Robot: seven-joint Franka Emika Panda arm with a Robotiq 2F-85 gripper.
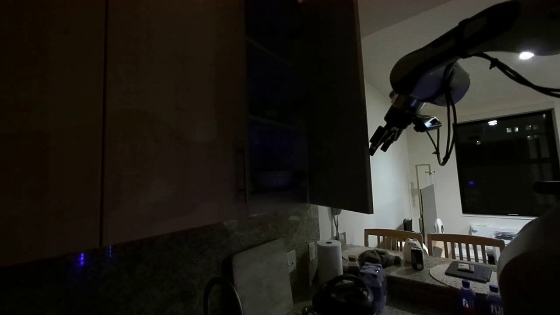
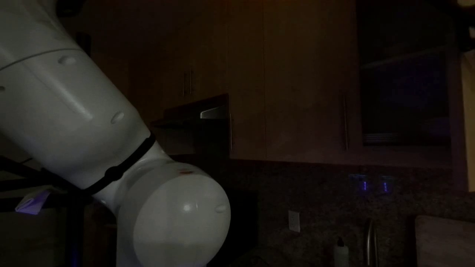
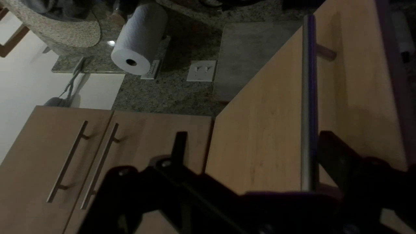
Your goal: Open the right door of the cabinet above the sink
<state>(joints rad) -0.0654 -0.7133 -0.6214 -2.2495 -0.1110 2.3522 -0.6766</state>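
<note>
Wrist view: The claw (image 3: pixel 253 133), fingers (image 3: pixel 179 146) apart, faces the open right door (image 3: pixel 260 146) — its bar handle (image 3: pixel 309 97) showing between the fingertips.

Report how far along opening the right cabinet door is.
Done: in an exterior view, the right door stands swung out from the cabinet, its dark interior exposed. In hand: in the wrist view, the spread fingers have the door's bar handle between them, not clamped. Remaining: probably just clearing the fingers from the handle, perhaps after widening the opening.
</note>
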